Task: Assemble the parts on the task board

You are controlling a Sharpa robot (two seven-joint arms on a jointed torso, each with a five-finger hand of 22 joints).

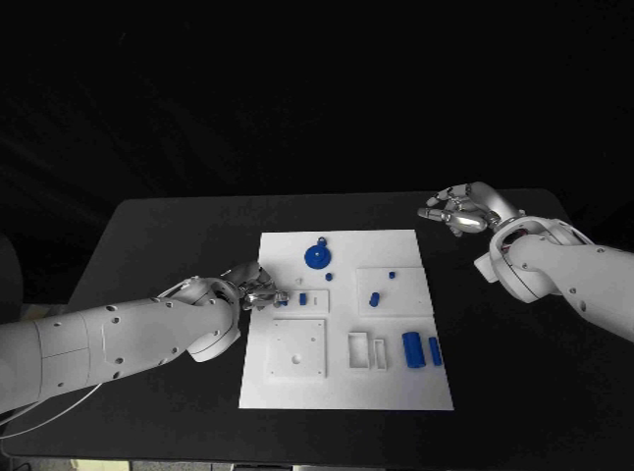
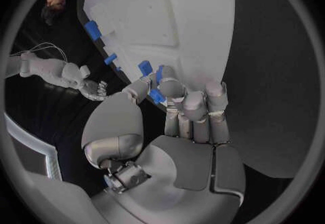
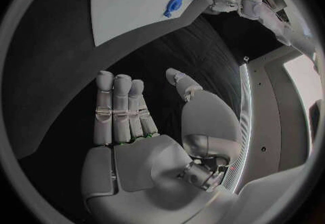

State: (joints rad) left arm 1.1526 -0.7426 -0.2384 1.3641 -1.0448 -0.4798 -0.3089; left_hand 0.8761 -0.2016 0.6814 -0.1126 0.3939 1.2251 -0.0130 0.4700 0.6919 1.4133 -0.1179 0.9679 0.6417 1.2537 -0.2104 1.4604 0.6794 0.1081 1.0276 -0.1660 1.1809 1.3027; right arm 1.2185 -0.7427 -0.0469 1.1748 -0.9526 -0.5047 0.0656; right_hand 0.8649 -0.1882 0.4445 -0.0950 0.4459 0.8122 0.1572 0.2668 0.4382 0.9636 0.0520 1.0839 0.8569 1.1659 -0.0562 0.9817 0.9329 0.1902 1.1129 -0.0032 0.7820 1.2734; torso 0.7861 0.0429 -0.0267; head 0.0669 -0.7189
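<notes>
Two hands: left hand (image 1: pixel 255 290) pinching a small blue part (image 2: pixel 156 95) at the white board's (image 1: pixel 402 388) edge, right hand (image 1: pixel 463 209) spread, holding nothing, above the black table (image 1: pixel 176 235).

We see a black table (image 1: pixel 162 235) with a plain white task board (image 1: pixel 402 378) lying on it. The small parts on the board are blue: a round blue part (image 1: pixel 319 257), a blue cylinder (image 1: pixel 413 349), and a thinner blue bar (image 1: pixel 435 351) beside it. The robot's arms are white. The left hand (image 1: pixel 255 290) is shiny silver, and so is the right hand (image 1: pixel 460 209). We see small dark spots on the arms.
</notes>
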